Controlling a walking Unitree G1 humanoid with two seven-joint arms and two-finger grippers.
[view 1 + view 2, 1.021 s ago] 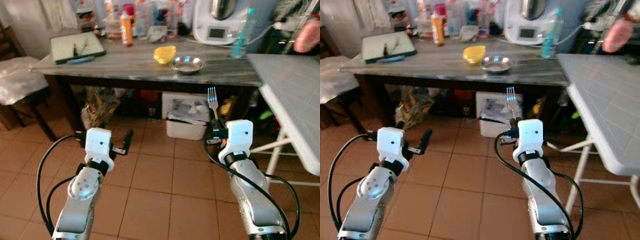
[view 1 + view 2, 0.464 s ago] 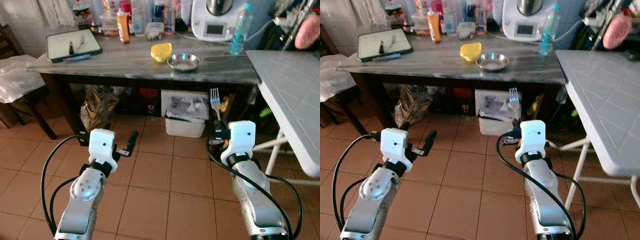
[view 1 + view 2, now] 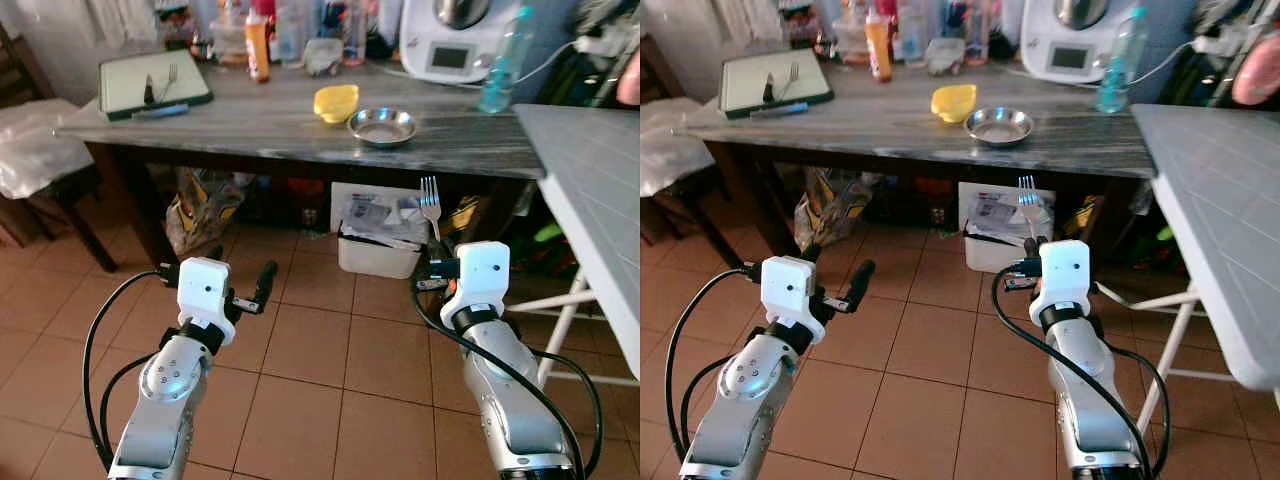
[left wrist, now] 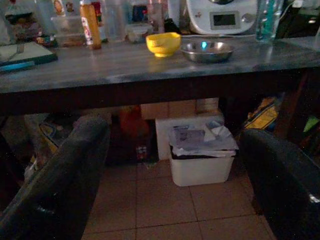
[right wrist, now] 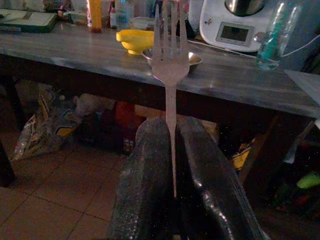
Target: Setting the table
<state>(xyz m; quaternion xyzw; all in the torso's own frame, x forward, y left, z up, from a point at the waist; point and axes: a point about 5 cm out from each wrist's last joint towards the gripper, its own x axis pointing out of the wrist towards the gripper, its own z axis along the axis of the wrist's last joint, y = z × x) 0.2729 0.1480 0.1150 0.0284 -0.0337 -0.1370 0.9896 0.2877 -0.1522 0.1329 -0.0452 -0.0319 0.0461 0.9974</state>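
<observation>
Home kitchen: cluttered table [image 3: 250, 125], food processor [image 3: 455, 40], tiled floor [image 3: 330, 350].

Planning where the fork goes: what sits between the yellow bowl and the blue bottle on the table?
A steel bowl, seen in the left eye view.

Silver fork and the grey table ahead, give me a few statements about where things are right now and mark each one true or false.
1. The right gripper is shut on the silver fork, tines pointing up. True.
2. The left gripper also holds cutlery. False: its fingers are open with nothing between them.
3. The yellow bowl sits beside the round steel dish on the grey wooden table. True.
4. The steel dish sits on the green tray. False: the tray lies apart at the table's left end and carries another fork.
5. A white bin stuffed with paper stands on the tiled floor under the table. True.
</observation>
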